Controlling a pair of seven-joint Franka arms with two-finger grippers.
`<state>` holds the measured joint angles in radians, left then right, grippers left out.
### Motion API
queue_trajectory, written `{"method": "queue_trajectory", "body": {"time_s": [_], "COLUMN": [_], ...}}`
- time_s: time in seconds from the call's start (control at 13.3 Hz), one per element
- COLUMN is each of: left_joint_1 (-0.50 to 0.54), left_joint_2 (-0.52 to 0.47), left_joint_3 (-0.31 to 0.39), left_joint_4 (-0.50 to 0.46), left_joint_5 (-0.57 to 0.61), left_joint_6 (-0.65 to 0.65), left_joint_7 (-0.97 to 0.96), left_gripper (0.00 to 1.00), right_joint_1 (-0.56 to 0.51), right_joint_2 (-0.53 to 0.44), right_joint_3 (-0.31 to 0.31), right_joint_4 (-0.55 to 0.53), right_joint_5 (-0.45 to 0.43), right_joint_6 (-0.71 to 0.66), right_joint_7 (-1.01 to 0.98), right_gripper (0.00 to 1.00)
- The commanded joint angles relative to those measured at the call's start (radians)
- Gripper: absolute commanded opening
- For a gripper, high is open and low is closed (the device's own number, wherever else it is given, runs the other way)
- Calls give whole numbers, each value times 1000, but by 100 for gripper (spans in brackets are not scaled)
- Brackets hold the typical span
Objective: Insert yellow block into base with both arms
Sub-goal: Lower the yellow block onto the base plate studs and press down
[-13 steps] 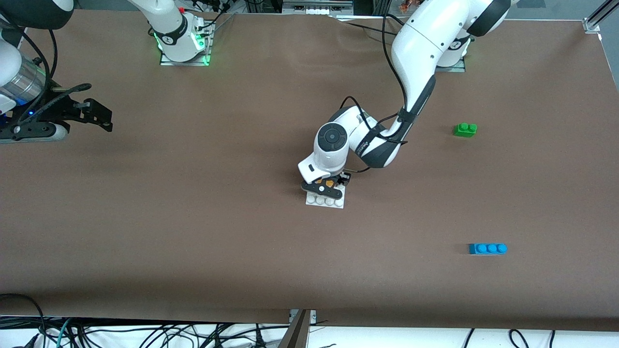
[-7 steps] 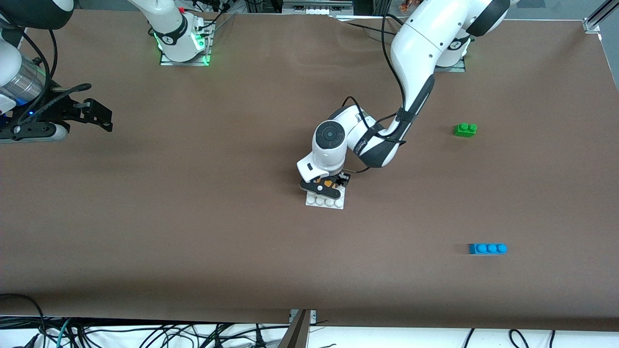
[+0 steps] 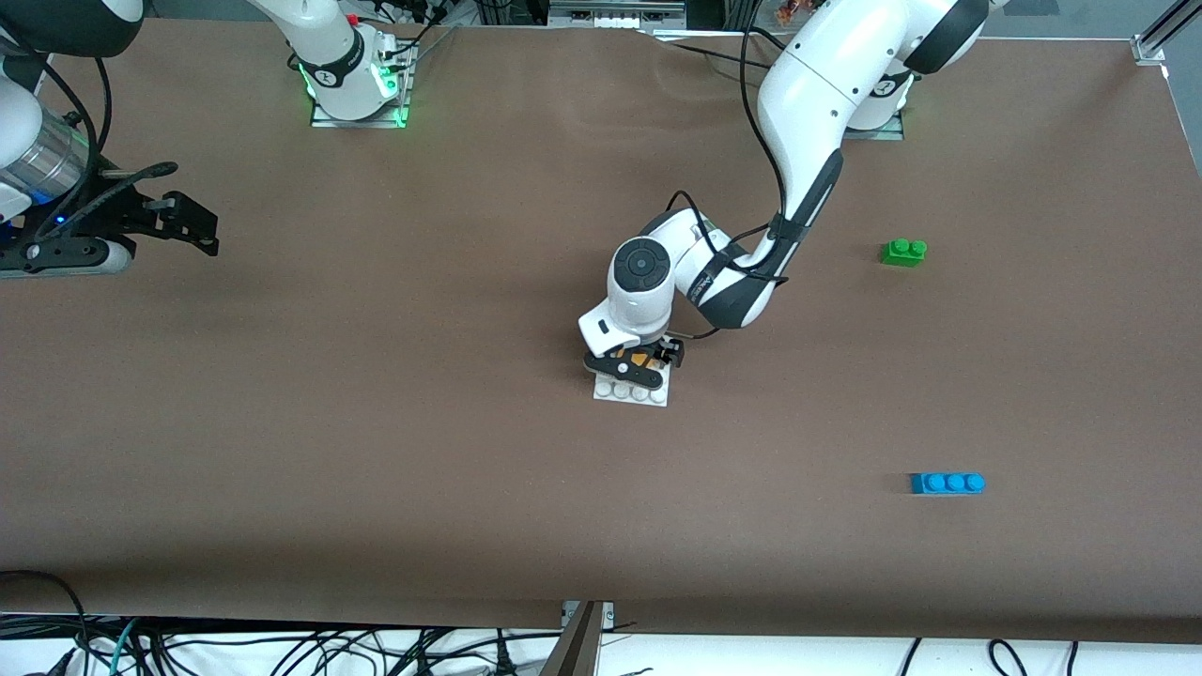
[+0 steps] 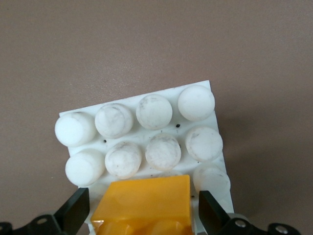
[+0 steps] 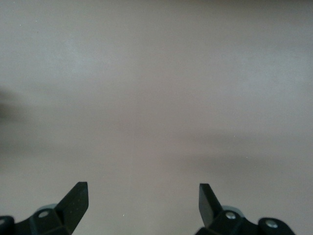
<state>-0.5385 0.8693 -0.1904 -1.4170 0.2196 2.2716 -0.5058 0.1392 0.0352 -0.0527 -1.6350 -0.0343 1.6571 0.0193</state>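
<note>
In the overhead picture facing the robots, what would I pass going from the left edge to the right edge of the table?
Right tool, open over bare table → white base with the left tool and yellow block on it → green brick → blue brick.

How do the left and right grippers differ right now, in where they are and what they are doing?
The left gripper is down over the flat white studded base plate mid-table; the right gripper waits over bare brown table at the right arm's end. The small yellow-orange plastic brick sits between the left gripper's fingers with gaps either side; nothing lies between the right gripper's fingers. Both are black, two-fingered and open.
</note>
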Motion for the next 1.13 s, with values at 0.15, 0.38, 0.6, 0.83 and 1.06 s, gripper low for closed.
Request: {"method": "queue_trajectory", "body": {"time_s": [0.15,0.38,0.6,0.83,1.06], "left_joint_1": [3,2,3,17,26], "left_joint_2": [1,0,0,-12,-23], "left_joint_3": [11,6,5,6,3], "left_joint_4": [36,40,40,65,170], "left_joint_5": [21,14,12,-63,-79], "left_joint_6": [-1,-15,-17,-30,-229], "left_joint_7": [-10,-11,-11,-10,-8], "left_gripper": [100,100,100,100,100], "right_joint_1": [-6,-6,-6,-6,-6], "right_joint_2": [8,8,8,8,8], "right_joint_3": [7,7,7,7,7], "right_joint_4": [23,23,23,23,23], "right_joint_5": [1,1,1,1,1], "right_joint_6": [-19,-17,-17,-16,-14], "right_joint_7": [2,2,2,2,2], "right_gripper": [100,100,100,100,100]}}
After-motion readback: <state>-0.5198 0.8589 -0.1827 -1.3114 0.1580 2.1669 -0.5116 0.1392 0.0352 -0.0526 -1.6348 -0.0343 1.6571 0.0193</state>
